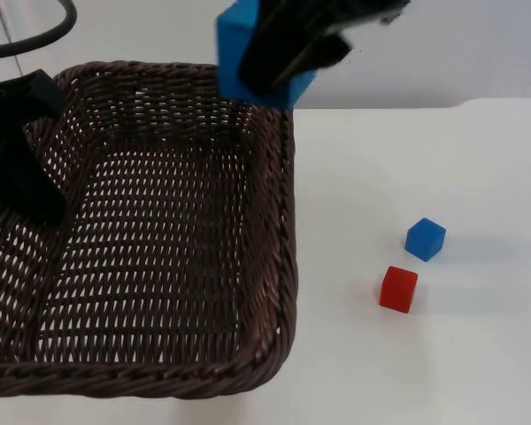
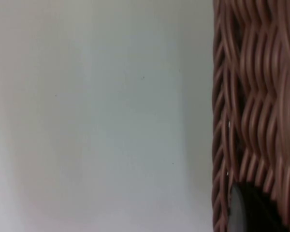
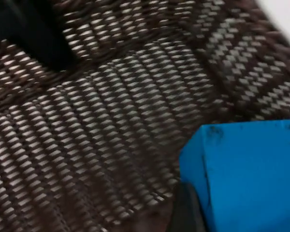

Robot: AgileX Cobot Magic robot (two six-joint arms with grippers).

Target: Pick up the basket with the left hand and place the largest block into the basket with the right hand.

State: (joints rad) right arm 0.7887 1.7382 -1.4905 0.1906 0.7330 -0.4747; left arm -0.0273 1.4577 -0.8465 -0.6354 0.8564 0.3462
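Observation:
A dark brown wicker basket [image 1: 274, 266] fills the left of the top view, resting on the table. My left gripper [image 1: 22, 168] is shut on its left rim; the woven wall [image 2: 251, 96] runs close beside its black fingertip [image 2: 241, 212]. My right gripper [image 1: 288, 53] is shut on the large blue block [image 1: 234, 53], which hangs over the basket's far right corner. In the right wrist view the big blue block [image 3: 246, 174] sits above the basket's woven floor [image 3: 111, 121].
On the white table to the right of the basket lie a small blue cube [image 1: 425, 239] and a small red cube [image 1: 397, 289], close together. The grey partition wall stands behind.

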